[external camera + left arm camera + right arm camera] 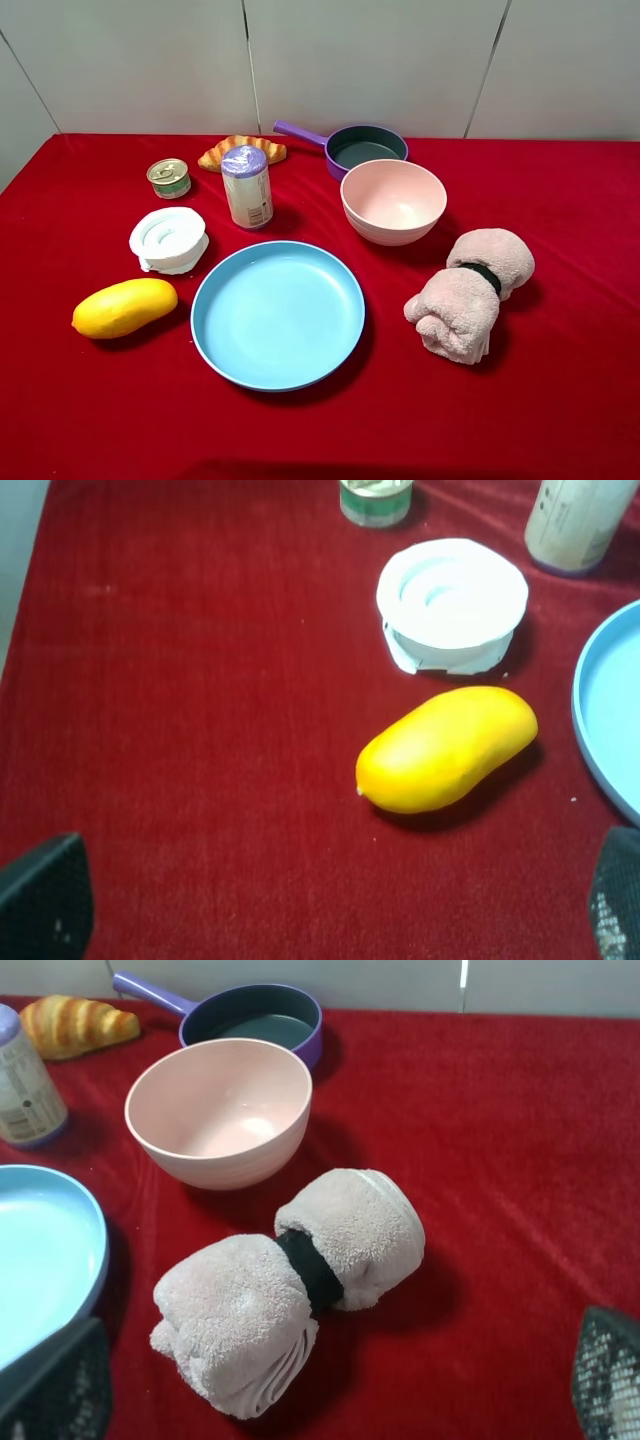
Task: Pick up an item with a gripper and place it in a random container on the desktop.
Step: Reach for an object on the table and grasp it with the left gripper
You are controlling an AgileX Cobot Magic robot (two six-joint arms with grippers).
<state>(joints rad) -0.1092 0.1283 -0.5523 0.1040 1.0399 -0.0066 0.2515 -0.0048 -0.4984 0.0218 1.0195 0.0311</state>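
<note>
Croissant (243, 152) lies at the far side of the red-covered counter (560, 210), close to the wall and just behind the tall canister with the purple cap (247, 187), whose top hides part of it from the high camera; I cannot tell whether the two touch. The handle of the purple saucepan (365, 148) points toward it from the right. The light-blue plate (278, 315) sits near the middle of the counter, well apart from the croissant, with the canister between them. My left claw (330, 900) is spread wide with nothing between its fingers (45, 900). It hangs over bare red cloth, with the yellow mango (447, 748) ahead of it, the white round lid (452, 595) just beyond the mango, and the plate's rim off to one side. My right claw (330, 1380) is likewise spread and holds nothing. In front of it lies the rolled pinkish towel (230, 1310), bound by a black band, with the pink bowl (220, 1110) beyond that and the saucepan just behind the bowl. A small tin can (169, 178) stands to the left of the canister
</note>
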